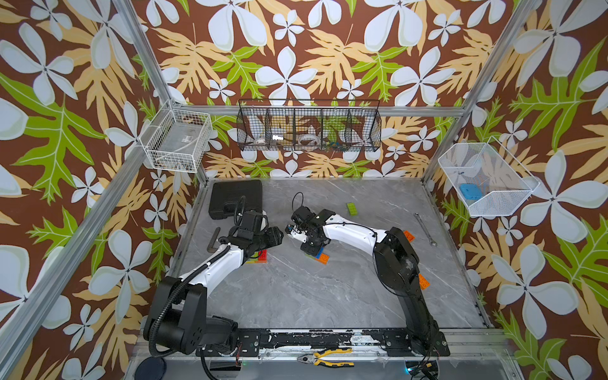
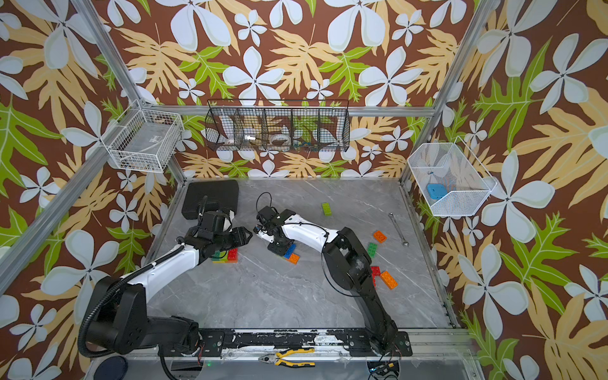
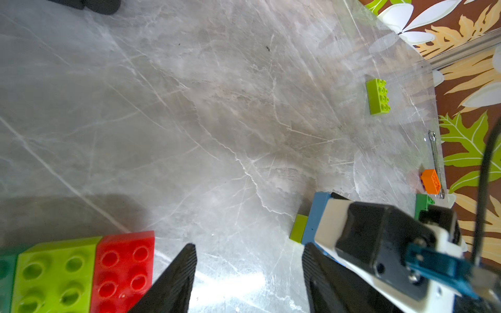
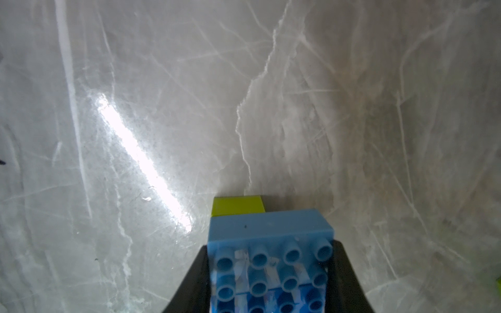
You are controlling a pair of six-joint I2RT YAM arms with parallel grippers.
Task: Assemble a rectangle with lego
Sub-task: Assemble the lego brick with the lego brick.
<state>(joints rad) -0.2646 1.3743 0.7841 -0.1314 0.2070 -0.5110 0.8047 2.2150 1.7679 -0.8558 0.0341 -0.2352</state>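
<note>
My right gripper [image 4: 271, 273] is shut on a blue lego brick [image 4: 271, 230], studs facing the camera, with a lime brick [image 4: 237, 206] just beyond it. In both top views this blue brick [image 1: 319, 252] sits at the table's middle beside an orange brick [image 2: 293, 258]. My left gripper [image 3: 248, 263] is open over bare table with nothing between its fingers. Just beside one finger lies a joined row of dark green, lime [image 3: 54, 273] and red [image 3: 123, 271] bricks, also seen in a top view as a small cluster [image 2: 227, 256].
Loose bricks: lime [image 2: 326, 208] at the back, orange [image 2: 379, 236], green [image 2: 372, 249], red [image 2: 375, 271] and orange [image 2: 389, 279] by the right arm. A black case [image 1: 236, 197], a wrench [image 1: 425, 229], a hex key [image 1: 214, 240] and pliers [image 1: 325, 357] lie around.
</note>
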